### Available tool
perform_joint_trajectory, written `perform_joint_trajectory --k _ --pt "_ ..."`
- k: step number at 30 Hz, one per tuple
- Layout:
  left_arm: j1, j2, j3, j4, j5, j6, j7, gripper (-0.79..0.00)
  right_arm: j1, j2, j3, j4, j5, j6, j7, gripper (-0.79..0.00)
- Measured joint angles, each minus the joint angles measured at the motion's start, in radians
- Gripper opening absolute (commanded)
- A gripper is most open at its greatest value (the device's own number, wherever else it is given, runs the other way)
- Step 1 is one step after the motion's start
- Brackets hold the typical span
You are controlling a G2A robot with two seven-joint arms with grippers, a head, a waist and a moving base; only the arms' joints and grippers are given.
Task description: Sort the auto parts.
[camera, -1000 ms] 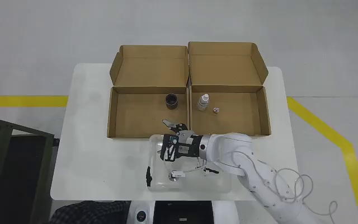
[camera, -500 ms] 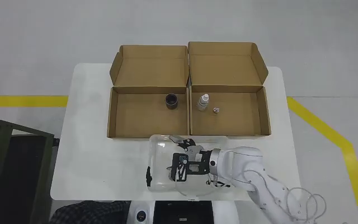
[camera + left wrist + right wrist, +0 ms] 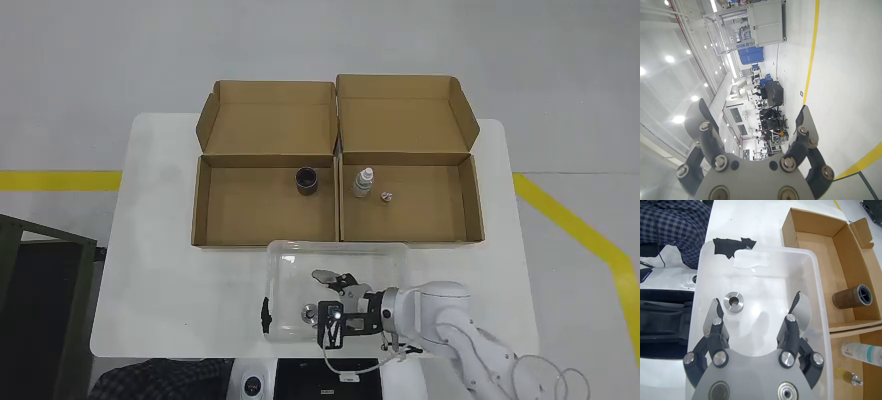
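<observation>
Beside one finger of right gripper (image 3: 757, 297), off-centre between wide-open, empty jaws: ring (image 3: 734, 302), flat on bin (image 3: 820, 285) floor. Likely trouble: descending as aligned, clipping ring's rim with that finger, skidding it away; closing on nothing.

Right arm (image 3: 455, 318): smooth, rounded white shells, ending in a black wrist section with small white markings. A thin white cable (image 3: 347, 370) loops beside the wrist.

Right gripper (image 3: 757, 297): grey metal base plate with a curved edge and two large recessed round fittings. Black link bars are fastened to it by round silver screws. The two pale grey metal fingers (image 3: 804, 310) carry black ridged pads on their inner faces.

Left gripper (image 3: 753, 104): same build, with a grey plate, black links, silver cross-head screws and grey finger plates lined with black pads.
</observation>
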Motion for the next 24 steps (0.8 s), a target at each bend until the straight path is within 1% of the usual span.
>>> perform_joint_trajectory --k 2,10,17,19,21,24 --pt "0.000 0.000 0.000 0.000 0.000 0.000 0.000 0.000 0.001 0.001 -0.006 0.010 -0.007 -0.003 -0.004 -0.185" --pt "0.000 0.000 0.000 0.000 0.000 0.000 0.000 0.000 0.028 0.000 -0.040 0.058 -0.022 -0.001 -0.013 -0.182" --pt "0.000 0.000 0.000 0.000 0.000 0.000 0.000 0.000 0.069 -0.008 -0.088 0.113 -0.022 0.005 -0.010 -0.200" --pt "0.000 0.000 0.000 0.000 0.000 0.000 0.000 0.000 0.083 -0.011 -0.105 0.130 -0.022 0.009 -0.010 -0.219" --pt "0.000 0.000 0.000 0.000 0.000 0.000 0.000 0.000 0.097 -0.015 -0.120 0.147 -0.020 0.013 -0.010 -0.265" --pt "0.000 0.000 0.000 0.000 0.000 0.000 0.000 0.000 0.115 -0.019 -0.138 0.171 -0.015 0.018 -0.011 -0.376"
